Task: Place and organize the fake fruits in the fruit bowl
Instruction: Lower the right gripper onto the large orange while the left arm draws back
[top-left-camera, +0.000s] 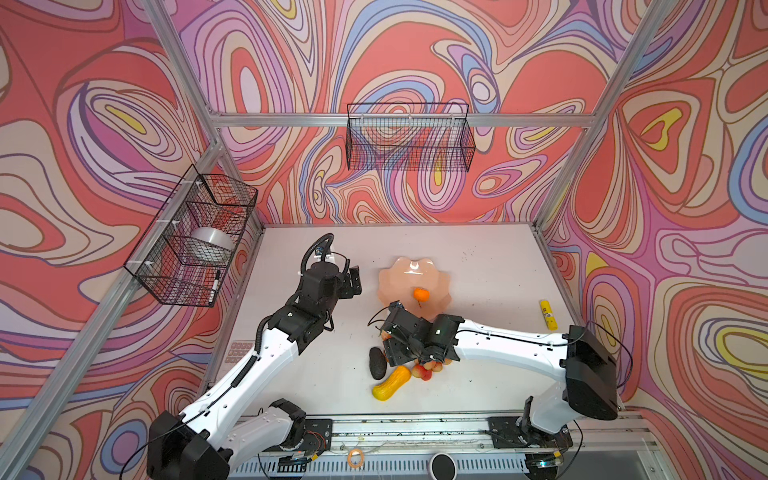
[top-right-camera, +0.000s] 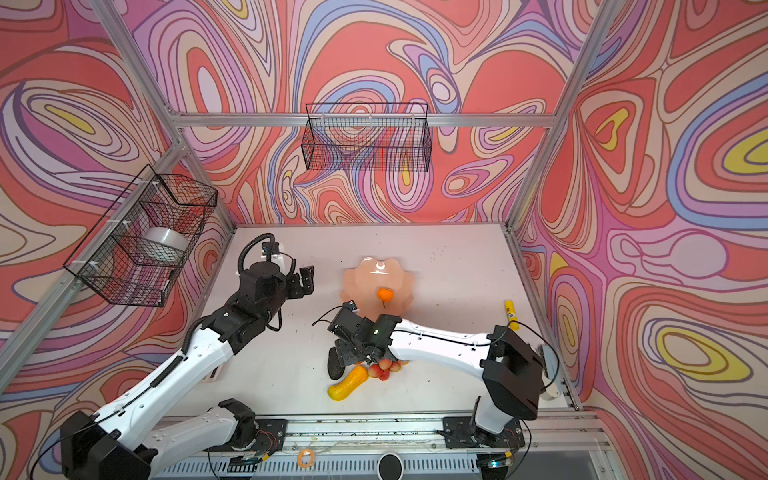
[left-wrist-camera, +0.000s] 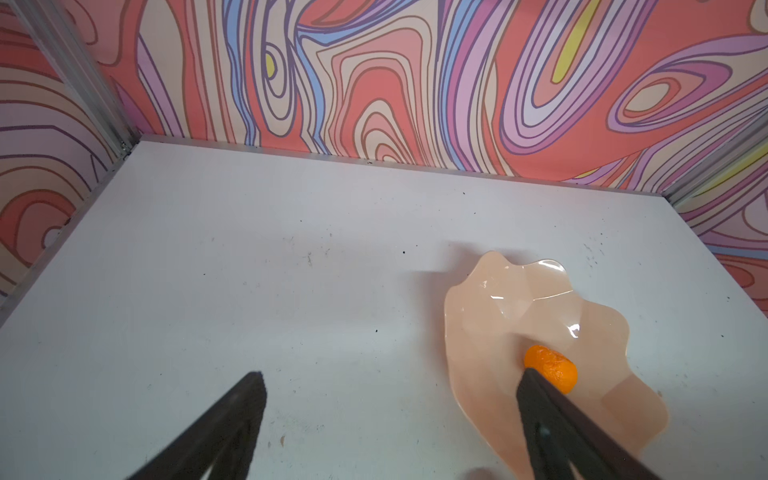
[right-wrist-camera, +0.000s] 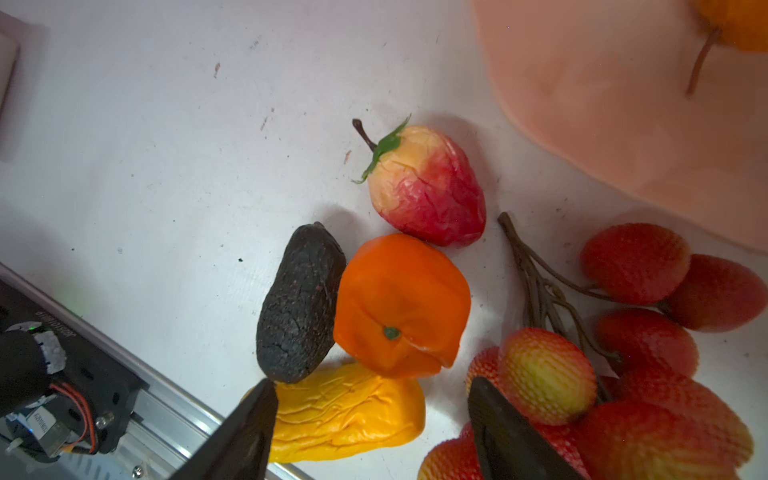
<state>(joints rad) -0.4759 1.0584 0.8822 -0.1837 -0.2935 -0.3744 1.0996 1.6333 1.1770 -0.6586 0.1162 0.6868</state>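
Hovering over avocado (right-wrist-camera: 299, 307), gourd (right-wrist-camera: 345, 415), strawberry (right-wrist-camera: 428, 187), grapes (right-wrist-camera: 544, 374) and 1 loose orange (right-wrist-camera: 399, 303) on the desk (top-left-camera: 478, 266), the right hand (right-wrist-camera: 372, 386) gapes empty. The left hand (left-wrist-camera: 390, 376) gapes empty too; the other orange (top-left-camera: 421, 294) sits in the fruit bowl (top-left-camera: 392, 282).

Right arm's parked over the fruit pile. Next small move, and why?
Probably ease the right gripper down and close on the loose orange: its jaws stand apart, with that fruit roughly centred just beyond them. The avocado sits against it, so one finger may nudge it. The other orange already lies in the fruit bowl.
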